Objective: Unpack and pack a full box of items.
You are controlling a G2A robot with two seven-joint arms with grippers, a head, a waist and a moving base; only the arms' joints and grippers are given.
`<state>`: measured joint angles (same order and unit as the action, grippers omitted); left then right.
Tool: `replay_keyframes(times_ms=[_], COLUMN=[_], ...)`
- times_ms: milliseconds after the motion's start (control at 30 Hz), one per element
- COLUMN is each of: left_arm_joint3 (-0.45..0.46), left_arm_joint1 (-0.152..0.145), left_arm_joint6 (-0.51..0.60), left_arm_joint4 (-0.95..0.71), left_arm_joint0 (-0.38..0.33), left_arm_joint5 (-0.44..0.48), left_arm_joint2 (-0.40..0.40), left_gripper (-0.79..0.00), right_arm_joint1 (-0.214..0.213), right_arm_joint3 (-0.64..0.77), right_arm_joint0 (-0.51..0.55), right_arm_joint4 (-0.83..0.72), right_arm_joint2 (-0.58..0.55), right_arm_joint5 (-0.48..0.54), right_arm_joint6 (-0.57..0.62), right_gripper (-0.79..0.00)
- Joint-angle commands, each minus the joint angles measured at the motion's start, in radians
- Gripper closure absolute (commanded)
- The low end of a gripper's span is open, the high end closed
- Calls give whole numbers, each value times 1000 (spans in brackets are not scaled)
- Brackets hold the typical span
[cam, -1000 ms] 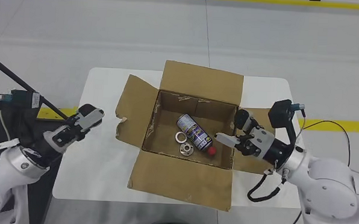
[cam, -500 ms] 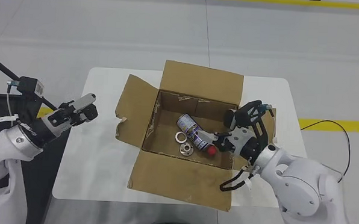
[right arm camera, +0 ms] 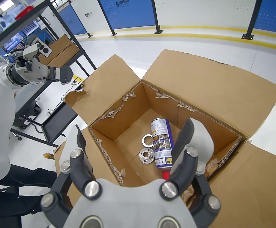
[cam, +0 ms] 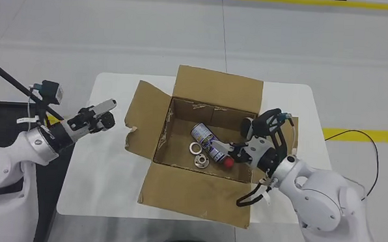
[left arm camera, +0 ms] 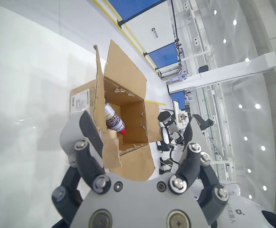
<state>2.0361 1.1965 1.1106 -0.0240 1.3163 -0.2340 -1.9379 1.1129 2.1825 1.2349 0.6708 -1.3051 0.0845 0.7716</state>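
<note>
Right hand [cam: 242, 139] is spread wide over our box's [cam: 215, 89] right wall, mid-frame; its finger partly hides the spray can's [cam: 208, 141] body from us. Left hand [cam: 103, 115] is wide too.

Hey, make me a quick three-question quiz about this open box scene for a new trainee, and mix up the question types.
1. True or false: the spray can stands upright inside the cardboard box.
2. Multiple choice: how many metal parts lie beside the can? A) one B) two C) four
3. Fill in: the hand poised over the box's rim, nearest the can, is the ____ hand.

Key:
1. False. It lies on its side.
2. B. They are a flange and a flat ring.
3. The right hand, which is open. The left hand is off to the box's side, apart from it.
</note>
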Motion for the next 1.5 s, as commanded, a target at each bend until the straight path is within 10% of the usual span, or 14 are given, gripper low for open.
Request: replay_keyframes(times_ms=[0, 433, 600, 1000, 1467], left_arm_joint3=[-49, -252, -311, -359, -351], left_arm_joint1=[-8, -49, -54, -73, -100], left_arm_joint6=[20, 96, 79, 53, 46], left_arm_joint4=[23, 153, 156, 155, 115], left_arm_joint0=[-55, -240, -278, -289, -240], left_arm_joint5=[-17, -40, -22, -21, -20], left_arm_joint2=[28, 170, 228, 263, 213], left_gripper=[-785, -770, -363, 0, 0], right_arm_joint1=[0, -7, -9, -8, 3], right_arm_joint3=[-6, 9, 8, -4, -53], right_arm_joint0=[-2, 73, 75, 48, -38], right_arm_joint4=[3, 0, -2, 6, 0], right_arm_joint2=[4, -43, -44, -17, 60], right_arm_joint5=[-1, -9, -7, -20, -93], right_arm_joint6=[0, -15, -1, 16, 47], right_gripper=[-785, -785, -785, -785, -785])
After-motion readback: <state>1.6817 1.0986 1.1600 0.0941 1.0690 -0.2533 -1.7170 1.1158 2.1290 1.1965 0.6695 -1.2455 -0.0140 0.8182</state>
